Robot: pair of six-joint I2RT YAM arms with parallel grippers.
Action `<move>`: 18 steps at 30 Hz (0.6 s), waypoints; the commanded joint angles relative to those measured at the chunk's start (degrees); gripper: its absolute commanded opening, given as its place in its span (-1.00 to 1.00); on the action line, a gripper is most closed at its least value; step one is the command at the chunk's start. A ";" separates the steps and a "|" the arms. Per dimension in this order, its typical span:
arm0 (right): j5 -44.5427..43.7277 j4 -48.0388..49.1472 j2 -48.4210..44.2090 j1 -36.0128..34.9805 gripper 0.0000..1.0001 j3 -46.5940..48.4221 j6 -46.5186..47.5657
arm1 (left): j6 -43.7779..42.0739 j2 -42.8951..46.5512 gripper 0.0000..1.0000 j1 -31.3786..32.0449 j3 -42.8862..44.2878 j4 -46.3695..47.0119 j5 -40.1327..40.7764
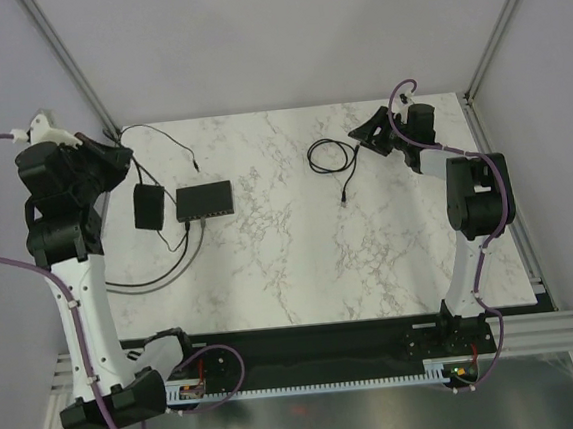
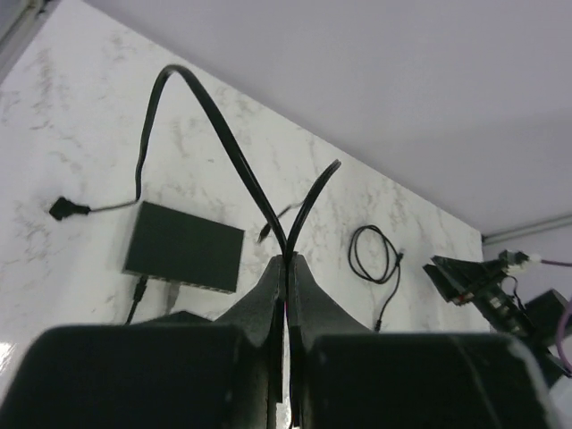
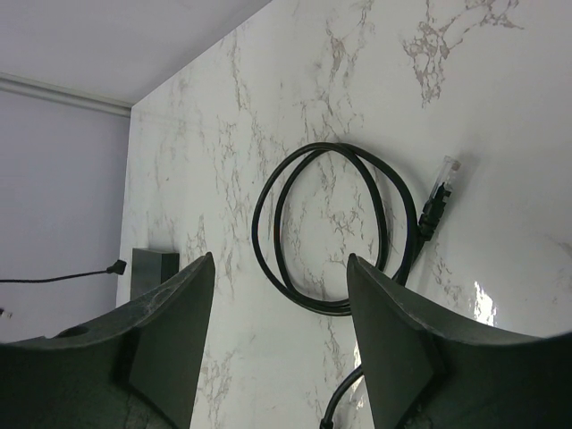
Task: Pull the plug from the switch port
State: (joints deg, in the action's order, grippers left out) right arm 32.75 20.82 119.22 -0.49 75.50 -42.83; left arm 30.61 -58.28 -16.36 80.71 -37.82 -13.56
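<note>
Left gripper (image 2: 288, 259) clamps thin black cable (image 2: 223, 136), raised. Its plug end (image 2: 67, 210) lies free beside flat black switch box (image 2: 183, 259). Right gripper (image 3: 280, 264) wide, idle. Pull still under way.

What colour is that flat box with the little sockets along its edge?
The switch is plain black. The left wrist view shows it best.
</note>
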 commanded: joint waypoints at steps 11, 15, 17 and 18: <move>-1.11 1.07 -0.56 2.42 0.38 -0.18 2.05 | 0.06 -23.16 -0.95 29.00 28.35 11.88 -5.86; -2.95 1.15 -1.00 4.62 0.36 -1.93 0.47 | 0.50 -31.79 -0.95 36.46 35.99 13.12 -6.38; -4.44 1.33 -1.09 6.37 0.35 -2.99 -1.63 | 1.11 -34.95 -0.95 38.41 37.06 13.65 -6.65; -4.45 1.94 -1.18 6.90 0.34 -3.43 -2.08 | 1.12 -37.15 -0.95 40.33 36.89 14.78 -6.83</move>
State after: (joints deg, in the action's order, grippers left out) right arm 30.59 20.78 119.22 4.25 73.63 -42.98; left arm 30.76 -92.58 20.67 114.15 -29.36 -17.65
